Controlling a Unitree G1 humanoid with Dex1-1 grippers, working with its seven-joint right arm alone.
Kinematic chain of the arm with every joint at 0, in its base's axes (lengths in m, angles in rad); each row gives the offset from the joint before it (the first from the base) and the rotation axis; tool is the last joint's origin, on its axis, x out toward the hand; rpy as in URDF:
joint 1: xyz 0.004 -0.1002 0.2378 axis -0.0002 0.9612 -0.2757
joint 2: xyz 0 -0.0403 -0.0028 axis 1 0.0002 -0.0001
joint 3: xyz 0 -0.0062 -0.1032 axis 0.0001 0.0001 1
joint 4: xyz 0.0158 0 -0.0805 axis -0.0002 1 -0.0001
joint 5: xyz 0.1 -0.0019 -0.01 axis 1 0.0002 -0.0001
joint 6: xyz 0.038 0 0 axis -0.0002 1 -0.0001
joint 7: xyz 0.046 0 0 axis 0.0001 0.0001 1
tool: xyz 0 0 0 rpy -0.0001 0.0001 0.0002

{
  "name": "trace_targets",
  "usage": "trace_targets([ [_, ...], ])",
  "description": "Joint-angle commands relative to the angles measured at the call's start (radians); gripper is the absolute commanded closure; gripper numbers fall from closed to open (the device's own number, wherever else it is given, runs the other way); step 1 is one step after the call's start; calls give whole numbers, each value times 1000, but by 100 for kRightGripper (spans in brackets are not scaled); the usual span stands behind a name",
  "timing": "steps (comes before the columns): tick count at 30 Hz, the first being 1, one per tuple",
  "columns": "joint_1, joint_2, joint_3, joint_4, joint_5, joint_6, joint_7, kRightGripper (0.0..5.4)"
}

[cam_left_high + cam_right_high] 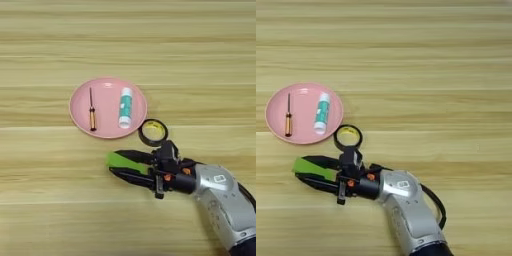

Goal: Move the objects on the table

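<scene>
Below the pink plate [80, 107] in the left eye view, my right gripper [116, 165] has its jaws set part open around the green block [120, 161], one finger either side; it is lifted off the bench [50, 210]. Screwdriver [92, 110] and glue stick [125, 107] lie on the plate, tape roll [153, 132] just beside it

From the right eye view, same grip: I judge the block's move begun, placing left
</scene>
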Motion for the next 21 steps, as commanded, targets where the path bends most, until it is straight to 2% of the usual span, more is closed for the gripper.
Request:
trace_targets([
  [1, -31, -13, -5, -47, -7, -8, -20, 401],
  [21, -29, -26, 20, -30, -53, -22, -24, 401],
])
